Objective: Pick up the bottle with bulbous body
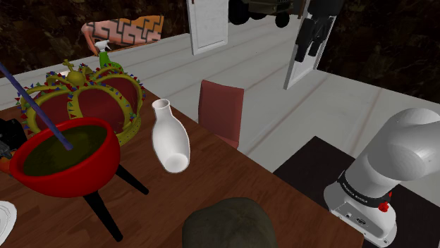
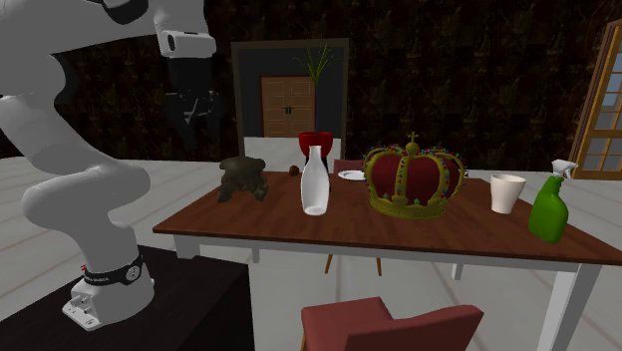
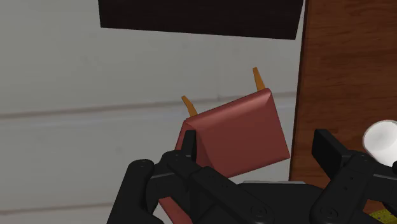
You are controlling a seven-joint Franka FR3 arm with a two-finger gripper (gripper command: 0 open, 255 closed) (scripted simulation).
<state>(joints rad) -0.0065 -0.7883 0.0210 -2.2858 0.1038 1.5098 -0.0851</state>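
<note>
Currently: the white bottle (image 1: 169,137), round-bellied with a narrow neck, stands upright on the brown wooden surface (image 1: 233,176), near the edge that faces the red chair (image 1: 222,113). In the shoulder view a gold crown (image 1: 84,98) with red lining sits just beside it on the left. A red bowl (image 1: 60,151) on black legs stands in front of the crown and close to the bottle; contact cannot be judged. A dark rounded lump (image 1: 229,224) lies on the surface at that view's lower edge.

In the second exterior view the bottle (image 2: 315,184) stands between the lump (image 2: 242,177) and the crown (image 2: 414,179). Further to that view's right are a white cup (image 2: 507,192) and a green sprayer (image 2: 550,204).

The jaws are released: the two sides stand apart and grip nothing. They hang from the white arm (image 2: 60,189), high up and out past the surface's edge on the chair side, well apart from the bottle and above its mouth.

In the wrist view the jaws point down at the chair (image 3: 238,137) and the pale floor (image 3: 83,95). The chair shows in the gap, untouched. The bottle's white top (image 3: 382,140) shows just outside one side of the jaws, over the surface (image 3: 331,83), not within the gap.
</note>
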